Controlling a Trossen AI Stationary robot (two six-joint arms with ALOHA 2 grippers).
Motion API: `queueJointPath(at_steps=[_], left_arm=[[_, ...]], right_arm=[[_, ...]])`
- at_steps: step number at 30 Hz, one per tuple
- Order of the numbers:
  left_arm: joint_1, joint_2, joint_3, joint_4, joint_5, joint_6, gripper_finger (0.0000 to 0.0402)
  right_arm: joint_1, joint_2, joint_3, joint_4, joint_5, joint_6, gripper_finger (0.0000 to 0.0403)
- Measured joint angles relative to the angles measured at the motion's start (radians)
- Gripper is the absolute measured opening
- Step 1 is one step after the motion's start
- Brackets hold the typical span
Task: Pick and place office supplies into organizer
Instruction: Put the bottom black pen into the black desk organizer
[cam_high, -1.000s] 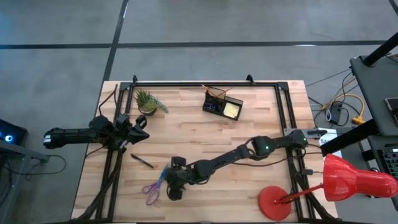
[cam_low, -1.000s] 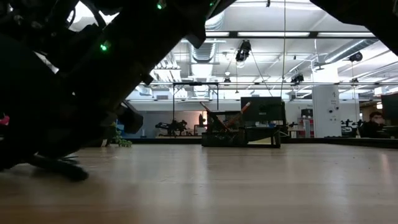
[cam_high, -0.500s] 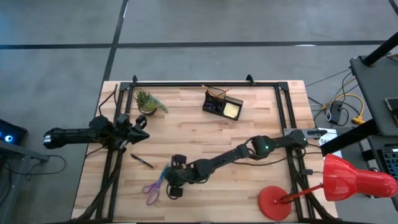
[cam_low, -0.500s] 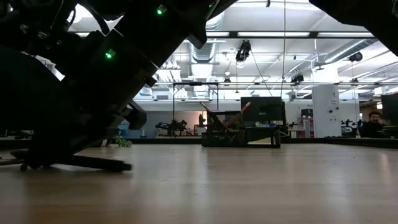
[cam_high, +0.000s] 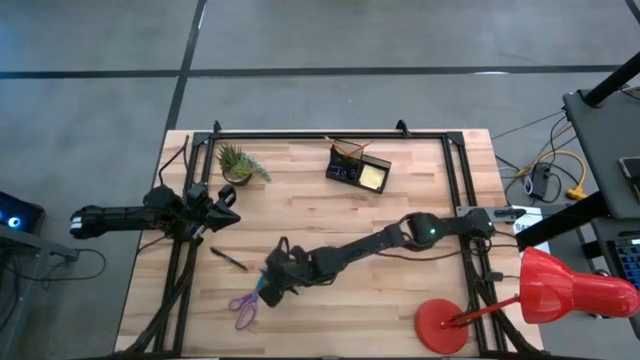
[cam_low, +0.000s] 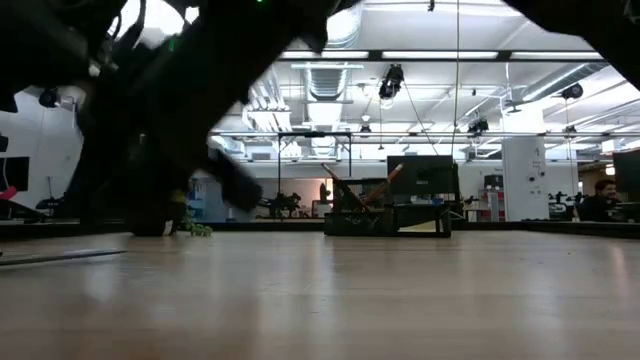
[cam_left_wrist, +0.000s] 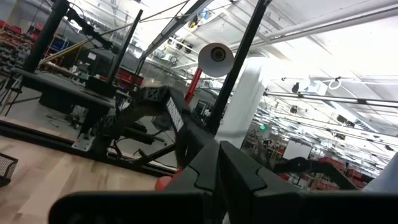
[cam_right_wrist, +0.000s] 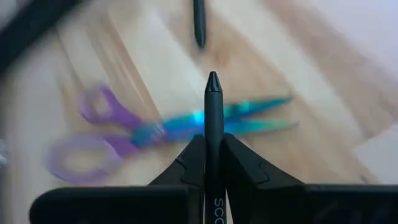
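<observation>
My right gripper (cam_high: 270, 282) reaches to the table's near left and is shut on a thin black pen (cam_right_wrist: 213, 99), which it holds above the purple-handled scissors (cam_high: 244, 303). These scissors (cam_right_wrist: 155, 130) lie flat on the wood. A second black pen (cam_high: 228, 259) lies flat just left of the gripper. The black organizer (cam_high: 358, 170) stands at the far middle with a yellow sticky-note pad and orange pencils in it. My left gripper (cam_high: 226, 203) waits shut at the left edge. My right gripper pinches the black pen's barrel (cam_right_wrist: 213, 127) between its two fingers. The pen lies along the fingers, and its tip (cam_right_wrist: 213, 78) sticks out in front of them. The pen is lifted clear of the table, above the scissors' blades.
A small green potted plant (cam_high: 238, 164) stands at the far left. A red desk lamp (cam_high: 545, 290) stands at the near right corner. A black frame rail (cam_high: 330, 134) runs along the table's far edge. Bare wood lies between my right arm and the organizer.
My right gripper has risen off the table at the near left and moved slightly toward the far edge, turning as it went. It now carries a black pen clear of the wood. The scissors and the other pen have stayed in place.
</observation>
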Motion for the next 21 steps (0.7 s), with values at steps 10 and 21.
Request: queueJointPath(at_steps=[10, 21], left_arm=[[0.000, 0.000, 0.000, 0.000, 0.000, 0.000, 0.0000], [0.000, 0.001, 0.000, 0.000, 0.000, 0.000, 0.0000]], right_arm=[[0.008, -0.144, 0.001, -0.671, 0.187, -0.131, 0.0024], [-0.032, -0.351, -0.014, -1.114, 0.522, -0.672, 0.0026]])
